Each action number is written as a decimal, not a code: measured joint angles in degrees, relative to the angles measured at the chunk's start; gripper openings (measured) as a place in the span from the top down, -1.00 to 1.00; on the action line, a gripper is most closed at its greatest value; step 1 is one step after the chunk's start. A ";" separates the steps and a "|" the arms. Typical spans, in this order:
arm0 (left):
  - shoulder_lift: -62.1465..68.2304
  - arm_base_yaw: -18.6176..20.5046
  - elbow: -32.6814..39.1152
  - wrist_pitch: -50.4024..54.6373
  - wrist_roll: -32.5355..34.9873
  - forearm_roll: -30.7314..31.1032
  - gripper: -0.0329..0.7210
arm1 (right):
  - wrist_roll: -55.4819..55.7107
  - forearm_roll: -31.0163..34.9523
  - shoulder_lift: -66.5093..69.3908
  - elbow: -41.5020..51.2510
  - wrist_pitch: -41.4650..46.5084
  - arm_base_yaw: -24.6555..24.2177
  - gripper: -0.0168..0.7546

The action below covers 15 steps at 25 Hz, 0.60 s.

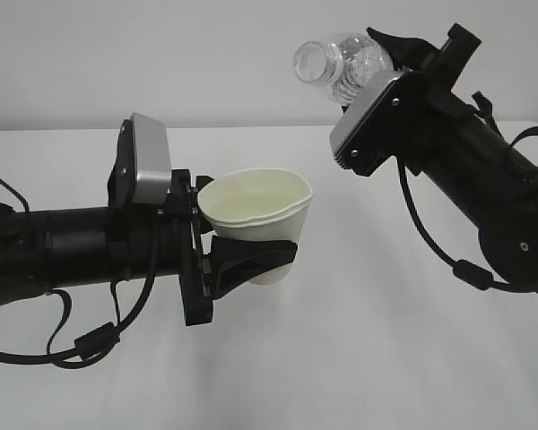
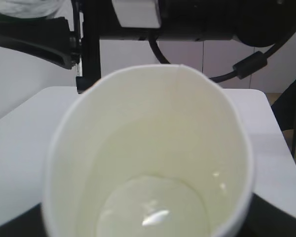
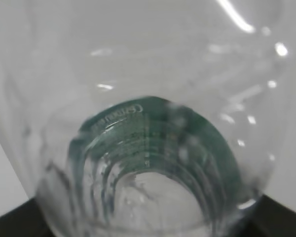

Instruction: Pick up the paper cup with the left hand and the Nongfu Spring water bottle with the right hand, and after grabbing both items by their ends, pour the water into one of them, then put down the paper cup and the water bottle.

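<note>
White table [image 1: 359,358], plain pale wall [image 1: 206,63] behind, no clutter. Left gripper [image 1: 251,255] partly open, fingers clamped on the cup [image 1: 255,210], held upright above the table, a little water [image 2: 153,210] pooled inside. Right gripper [image 1: 390,54] partly open around the bottle [image 1: 341,63], raised high, tipped with its mouth toward the left, well apart from the cup.
</note>
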 joint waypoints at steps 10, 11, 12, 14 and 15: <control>0.00 0.00 0.00 0.00 0.00 -0.01 -0.20 | 3.95 2.86 0.00 0.00 0.00 0.00 -0.27; 0.00 0.00 0.00 0.00 0.00 -0.01 -0.20 | 4.40 3.16 0.00 0.00 0.00 0.00 -0.27; 0.00 0.00 0.00 0.00 0.00 -0.01 -0.20 | 4.94 3.46 0.00 0.00 0.00 0.00 -0.27; 0.00 0.00 0.00 0.00 0.00 -0.01 -0.20 | 5.99 4.29 0.00 0.00 0.00 0.00 -0.27; 0.00 0.00 0.00 0.00 0.00 -0.01 -0.20 | 6.32 4.64 0.00 0.00 0.00 0.00 -0.27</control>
